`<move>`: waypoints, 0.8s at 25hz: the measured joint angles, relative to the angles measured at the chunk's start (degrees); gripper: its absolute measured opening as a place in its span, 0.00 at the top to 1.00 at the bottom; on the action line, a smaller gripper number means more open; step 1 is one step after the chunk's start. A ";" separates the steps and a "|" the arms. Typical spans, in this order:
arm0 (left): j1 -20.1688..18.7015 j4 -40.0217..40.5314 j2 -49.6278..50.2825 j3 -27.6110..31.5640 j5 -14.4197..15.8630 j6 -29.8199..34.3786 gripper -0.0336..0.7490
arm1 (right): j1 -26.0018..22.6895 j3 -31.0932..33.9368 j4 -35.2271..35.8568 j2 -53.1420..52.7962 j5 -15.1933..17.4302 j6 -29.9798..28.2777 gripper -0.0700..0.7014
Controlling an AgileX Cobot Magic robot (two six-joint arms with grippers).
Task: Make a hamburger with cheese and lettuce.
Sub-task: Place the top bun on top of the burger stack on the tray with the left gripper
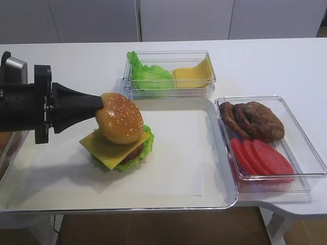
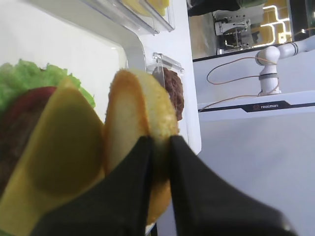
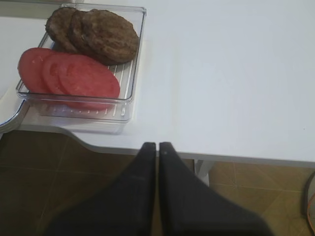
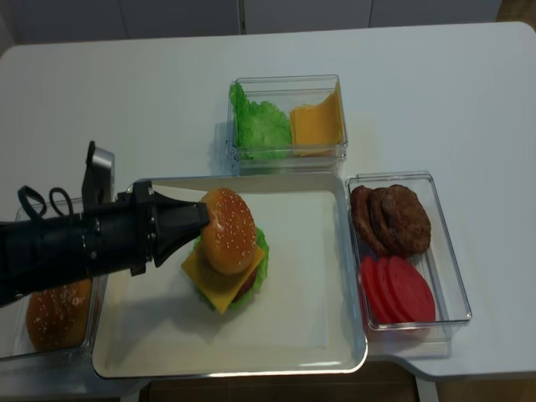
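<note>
My left gripper (image 1: 100,105) is clamped on the bun top (image 1: 119,118), tilted over the cheese (image 1: 107,148), patty and lettuce (image 1: 145,144) on the tray (image 1: 204,153). Trick now: level it, centre over the cheese, let go gently. Right gripper (image 3: 158,146) is shut, empty, past the tomato box (image 3: 78,93).

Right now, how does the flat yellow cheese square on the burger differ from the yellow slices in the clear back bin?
The flat yellow cheese square lies level on the brown patty, corners jutting past it; the yellow slices in the clear bin have one corner turned up against the wall. The burger's cheese is partly covered by the sesame bun top; the bin slices are uncovered. Both are the same smooth yellow.
</note>
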 joint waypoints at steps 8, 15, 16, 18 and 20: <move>0.00 -2.63 0.00 0.00 0.00 0.11 0.86 | 0.00 0.00 0.00 0.00 0.00 0.00 0.90; 0.00 -2.67 0.00 0.00 -0.04 -0.23 0.86 | 0.00 0.00 0.00 0.00 0.00 0.00 0.90; 0.00 -2.67 0.00 0.00 -0.04 -0.23 0.86 | 0.00 0.00 0.00 0.00 0.00 -0.12 0.90; 0.00 -2.67 0.00 0.00 -0.04 -0.23 0.86 | 0.00 0.00 0.00 0.00 0.00 -0.12 0.90; 0.00 -2.78 0.00 0.00 -0.04 -0.23 0.86 | 0.00 0.00 0.00 0.00 0.00 -0.12 0.90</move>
